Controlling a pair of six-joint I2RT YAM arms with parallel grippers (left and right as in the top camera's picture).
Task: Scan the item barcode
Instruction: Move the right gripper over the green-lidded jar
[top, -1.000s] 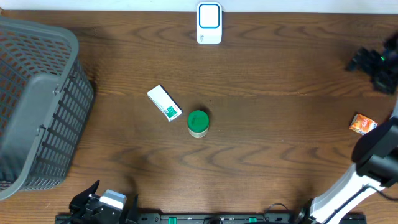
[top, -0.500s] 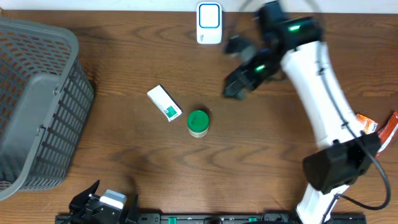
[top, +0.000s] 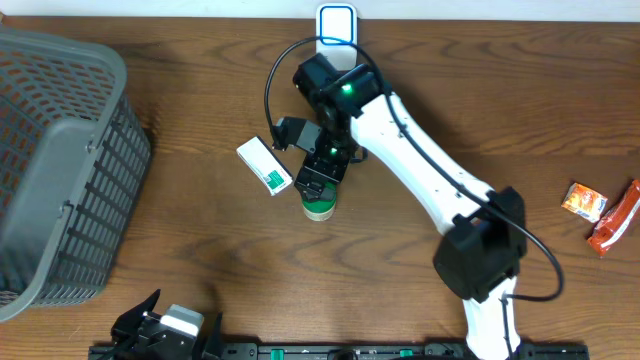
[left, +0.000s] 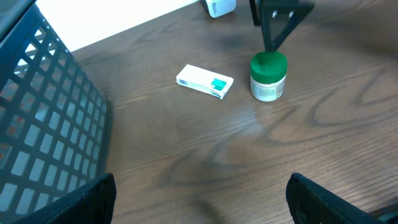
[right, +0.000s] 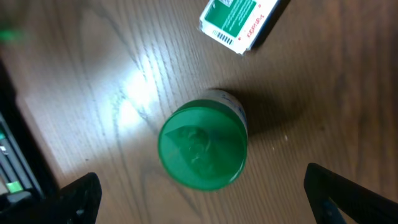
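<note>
Jaws of the right gripper (right: 202, 186) stand spread wide with nothing held. We see them poised directly over a small jar with a green lid (right: 202, 144). The jar stands upright on the wooden table (right: 74, 81) and sits between the two fingers in the wrist view. No fingertip touches the lid. Just beyond these jaws, near the jar but apart from it, a white and green box (right: 239, 18) lies flat with a barcode showing. A white scanner (top: 336, 38) stands behind the right arm at the far table edge. Jaws of the left gripper (left: 202, 186) are also parted and empty, high above the near edge. The jar and box lie well ahead of them, and a grey basket (left: 43, 118) rises to their left.
</note>
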